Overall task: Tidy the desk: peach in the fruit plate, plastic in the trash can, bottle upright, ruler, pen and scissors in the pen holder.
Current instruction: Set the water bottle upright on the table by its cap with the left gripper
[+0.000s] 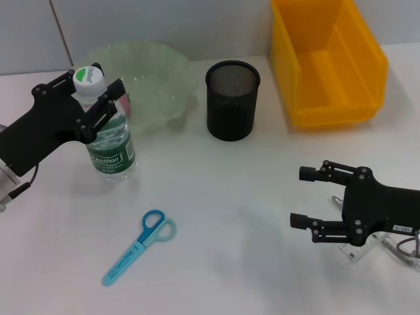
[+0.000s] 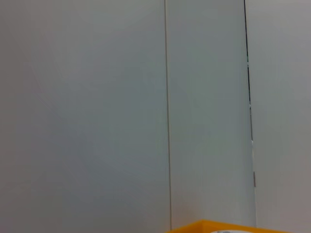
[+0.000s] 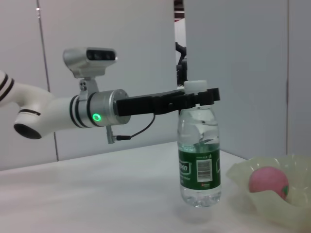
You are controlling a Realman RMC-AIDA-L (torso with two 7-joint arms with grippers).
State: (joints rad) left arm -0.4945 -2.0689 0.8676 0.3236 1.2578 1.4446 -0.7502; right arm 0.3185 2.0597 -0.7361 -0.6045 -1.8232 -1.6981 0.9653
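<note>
— What lies nearest?
— The scissors at 7 o'clock on the desk; the right end effector hovers at 4 o'clock, fingers spread, holding nothing.
— And farther back?
— At 10 o'clock the left end effector is clamped around the neck of the upright bottle (peach in the plate behind).

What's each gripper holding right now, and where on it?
The left gripper grips the bottle at its neck, just under the cap; the bottle is held upright just above the table. The right gripper is open and holds nothing.
</note>
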